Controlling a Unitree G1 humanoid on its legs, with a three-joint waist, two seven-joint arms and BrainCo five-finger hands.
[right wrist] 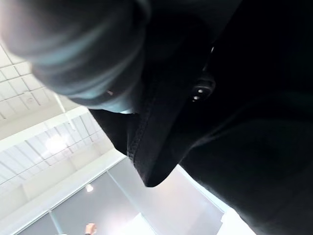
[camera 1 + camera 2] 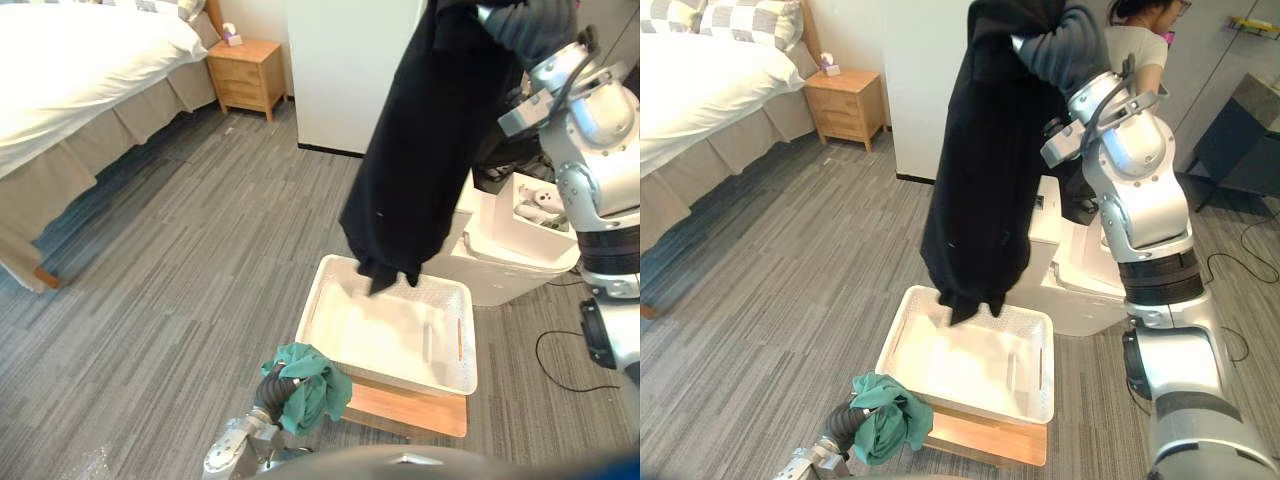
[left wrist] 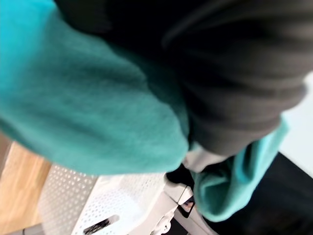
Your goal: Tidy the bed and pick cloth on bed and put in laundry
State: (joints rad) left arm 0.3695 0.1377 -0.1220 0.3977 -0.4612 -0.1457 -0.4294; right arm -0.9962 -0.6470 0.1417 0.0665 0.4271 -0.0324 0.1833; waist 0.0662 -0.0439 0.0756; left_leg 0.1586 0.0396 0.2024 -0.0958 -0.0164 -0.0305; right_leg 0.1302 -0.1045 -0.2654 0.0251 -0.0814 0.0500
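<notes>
Grey plank-patterned floor [image 2: 200,230] covers the room. A bed [image 2: 70,70] with a white duvet lies at 10 o'clock. A wooden nightstand [image 2: 245,75] stands at 11 o'clock beside it, with a small tissue box [image 2: 232,37] on top.

A white perforated laundry basket [image 2: 312,305] sits at about 6 o'clock on a wooden board [image 2: 410,408]. A white unit [image 2: 500,260] stands just behind it towards 3 o'clock. A person [image 2: 1140,30] stands past the robot's raised arm at 1 o'clock.

The right hand [image 2: 1055,45] is lifted high at 1 o'clock, and a long black garment [image 2: 420,150] hangs straight down from it. The cloth wraps over the hand, so I cannot tell how it grips. The garment's lowest folds dangle over the far side of the basket. Whether they touch the rim or the inside is not clear.

The left hand [image 2: 270,388] is low at 7 o'clock, just beside the basket's near-left corner. A bunched green cloth [image 2: 305,385] is draped over it. The hand is in plain sight, its fingers closed on the cloth. The green cloth is outside the basket, hanging next to the edge of the board.
</notes>
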